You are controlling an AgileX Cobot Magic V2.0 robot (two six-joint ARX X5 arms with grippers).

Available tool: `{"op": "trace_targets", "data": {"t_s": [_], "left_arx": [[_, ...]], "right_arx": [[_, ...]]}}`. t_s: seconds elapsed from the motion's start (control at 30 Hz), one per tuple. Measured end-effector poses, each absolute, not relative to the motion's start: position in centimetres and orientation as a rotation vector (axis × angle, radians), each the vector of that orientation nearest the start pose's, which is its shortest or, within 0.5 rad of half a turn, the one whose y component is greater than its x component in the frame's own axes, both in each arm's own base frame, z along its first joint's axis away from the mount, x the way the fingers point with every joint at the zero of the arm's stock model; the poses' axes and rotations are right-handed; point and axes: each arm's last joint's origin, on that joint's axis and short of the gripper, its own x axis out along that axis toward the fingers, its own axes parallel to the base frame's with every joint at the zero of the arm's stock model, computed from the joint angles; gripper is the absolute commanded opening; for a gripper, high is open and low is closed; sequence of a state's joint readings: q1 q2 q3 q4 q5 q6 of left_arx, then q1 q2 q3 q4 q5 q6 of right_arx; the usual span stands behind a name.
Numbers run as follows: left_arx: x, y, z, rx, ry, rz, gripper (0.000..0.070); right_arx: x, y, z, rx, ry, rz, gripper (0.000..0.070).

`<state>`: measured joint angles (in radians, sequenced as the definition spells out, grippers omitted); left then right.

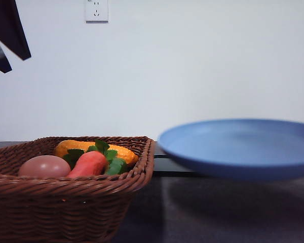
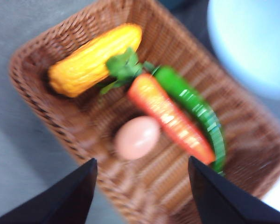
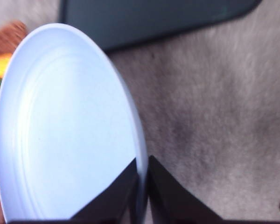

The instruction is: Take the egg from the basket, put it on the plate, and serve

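The pinkish-brown egg (image 2: 137,137) lies on the floor of the brown wicker basket (image 2: 35,100), beside an orange carrot (image 2: 170,116). My left gripper (image 2: 141,163) hovers open above the egg, its two dark fingers apart and holding nothing. In the front view the egg (image 1: 44,166) rests at the left end of the basket (image 1: 66,212). The blue plate (image 1: 238,147) hangs level above the table to the right of the basket. My right gripper (image 3: 142,168) is shut on the rim of the plate (image 3: 65,126), one finger on each face.
The basket also holds a yellow corn cob (image 2: 93,60) and a green vegetable (image 2: 196,109) along the carrot. A flat black tray (image 3: 154,18) lies on the grey table beyond the plate. A white wall with a socket (image 1: 97,10) stands behind.
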<state>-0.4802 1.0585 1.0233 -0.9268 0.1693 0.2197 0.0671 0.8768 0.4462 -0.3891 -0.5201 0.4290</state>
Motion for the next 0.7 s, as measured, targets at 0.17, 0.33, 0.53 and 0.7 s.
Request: {"op": "trace_targets", "data": {"t_s": [0.17, 0.33, 0.53, 0.7], "left_arx": [[18.1, -11.9, 30.3, 0.557, 0.893, -0.728, 0.0403], [19.9, -13.9, 27.4, 0.659, 1.006, -0.766, 0.0496], [21.5, -15.2, 24.3, 0.713, 1.130, -0.756, 0.0495], [22.4, -15.8, 22.8, 0.742, 1.166, -0.771, 0.0494]], "right_arx": [[15.3, 1.7, 20.7, 0.587, 0.834, 0.351, 0.0000], [14.3, 1.2, 21.6, 0.598, 0.794, 0.331, 0.0000], [13.5, 1.1, 22.4, 0.598, 0.758, 0.357, 0.0000], [13.1, 1.2, 22.8, 0.592, 0.732, 0.364, 0.0000]]}}
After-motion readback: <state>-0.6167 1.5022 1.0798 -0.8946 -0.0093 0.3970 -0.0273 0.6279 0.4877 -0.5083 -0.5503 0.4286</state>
